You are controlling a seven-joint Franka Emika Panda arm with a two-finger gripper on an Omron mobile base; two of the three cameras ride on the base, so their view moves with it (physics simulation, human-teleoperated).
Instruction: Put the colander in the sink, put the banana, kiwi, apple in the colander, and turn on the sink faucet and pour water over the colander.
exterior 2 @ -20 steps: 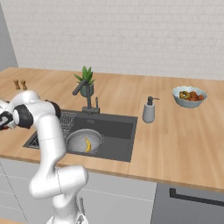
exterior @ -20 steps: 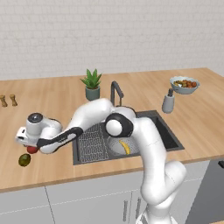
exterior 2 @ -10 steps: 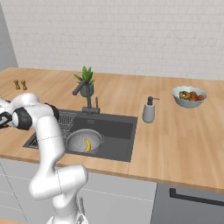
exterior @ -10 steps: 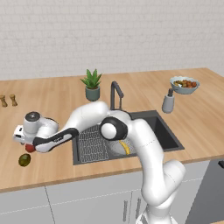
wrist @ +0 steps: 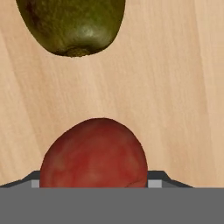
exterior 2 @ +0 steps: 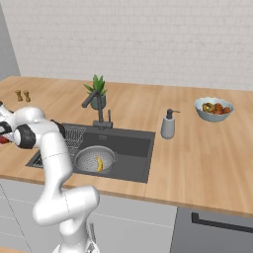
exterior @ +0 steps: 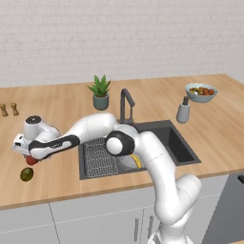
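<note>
On the worktop (exterior: 57, 114) left of the sink (exterior: 178, 143), the gripper (exterior: 29, 159) straddles the apple (wrist: 94, 153); whether it grips yet cannot be told. Firm, smooth and round, the apple wants holding across its widest part. Kiwi (wrist: 72, 24) lies just beside.

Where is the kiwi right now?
The kiwi lies on the wooden counter left of the sink, just in front of the red apple under the pincer.

Two base views looking forward and down from behind the arm, left and right, sharing the sink (exterior: 181, 143) and worktop (exterior 2: 207, 153); hand view hovering close above the apple (wrist: 94, 153) and kiwi (wrist: 72, 24)
</note>
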